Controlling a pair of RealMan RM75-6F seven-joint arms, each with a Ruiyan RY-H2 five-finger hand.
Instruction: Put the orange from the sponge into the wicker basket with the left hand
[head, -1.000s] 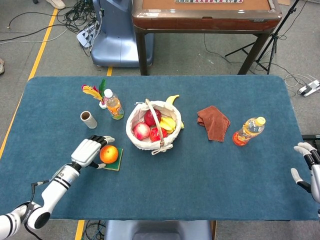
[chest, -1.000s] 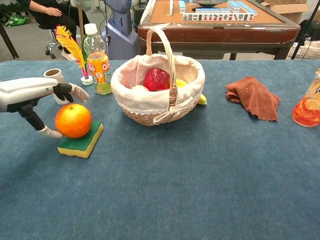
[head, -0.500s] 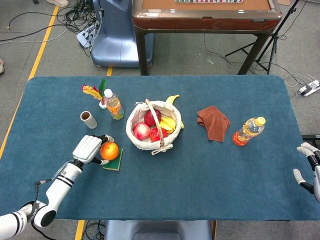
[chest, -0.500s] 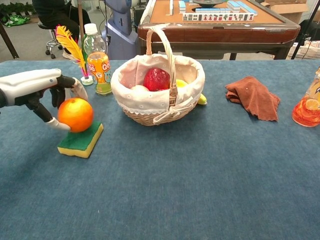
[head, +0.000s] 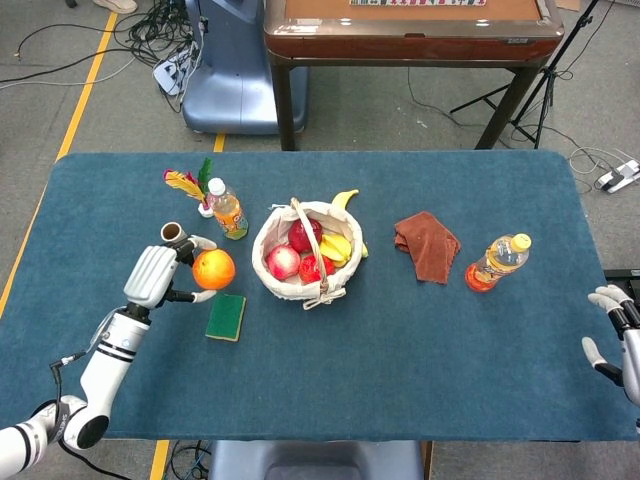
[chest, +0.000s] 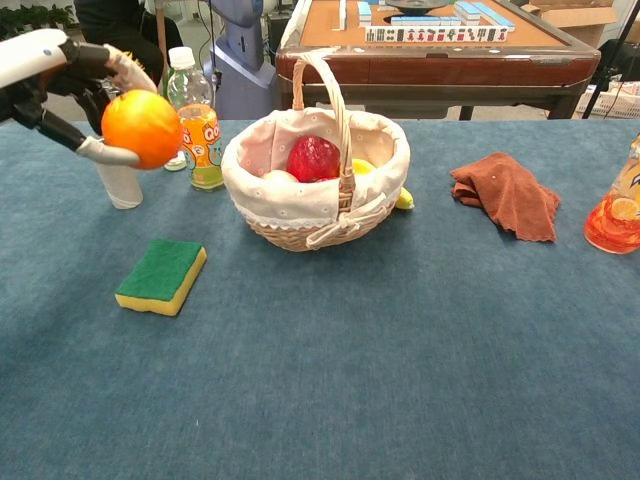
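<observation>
Above the worktop (head: 420, 340), clear of the sponge (head: 226, 316), the orange (head: 214, 269) sits clasped in the left hand's (head: 152, 276) fingers (chest: 108, 153), left of the basket (head: 306, 253). To do this carry well, I would travel right at a height that clears the rim and the upright handle (chest: 333, 100), approaching beside it and not across it, then lower over the fruit before letting go. Far right, the right hand (head: 618, 335) holds nothing, fingers loosely apart.
</observation>
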